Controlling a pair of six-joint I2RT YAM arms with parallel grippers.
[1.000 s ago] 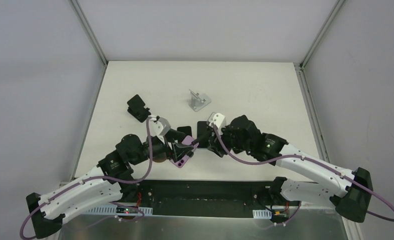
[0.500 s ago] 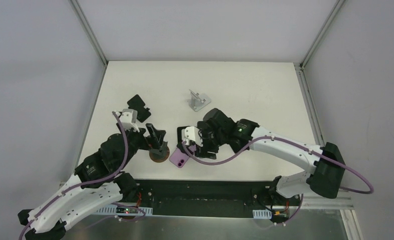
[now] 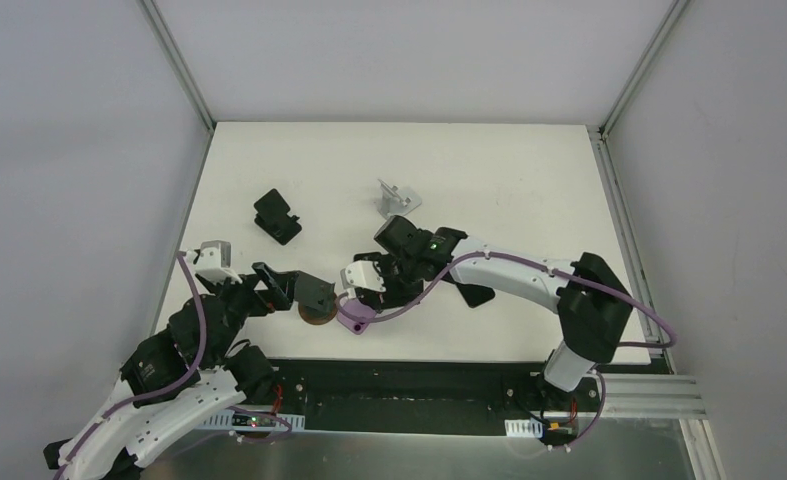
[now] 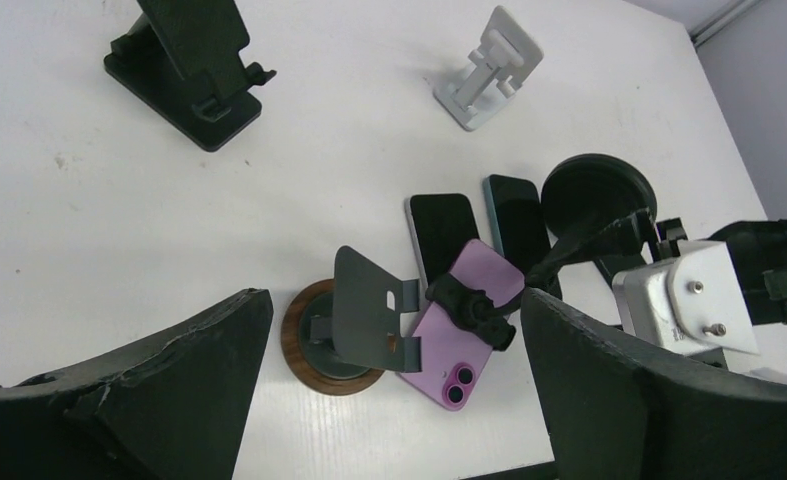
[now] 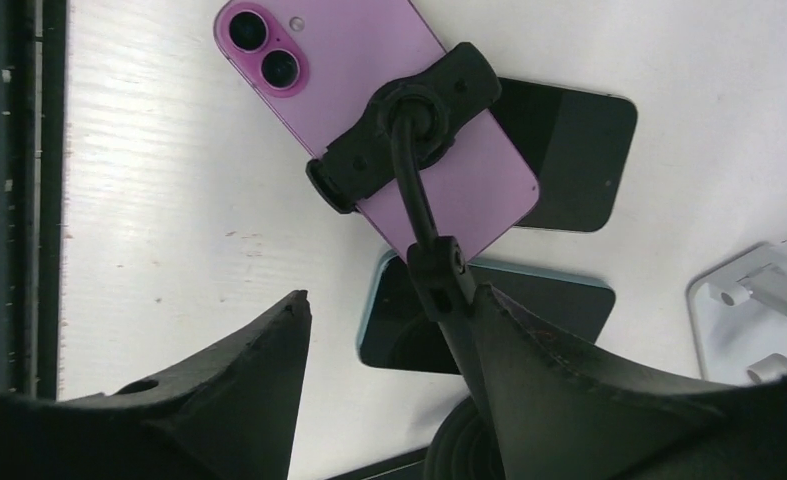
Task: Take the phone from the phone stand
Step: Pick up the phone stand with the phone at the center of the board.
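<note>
The purple phone [image 5: 369, 80] lies camera-up on the table [image 5: 169, 200], still pinched in the stand's clamp [image 5: 399, 125], on top of two other phones [image 5: 569, 120]. The left gripper [image 4: 391, 300] is spread wide and empty. The right gripper [image 5: 389, 297] looks spread too, with the stalk [image 5: 414, 200] maybe brushing one finger [image 5: 569, 380].

White table [image 3: 509, 160], seemingly grey walls [image 3: 69, 150]

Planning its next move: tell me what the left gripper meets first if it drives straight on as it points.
Probably the grey plate of the wood-based stand, centred between the open fingers of the left gripper; the purple phone lies just right of it. Depth is unclear.
</note>
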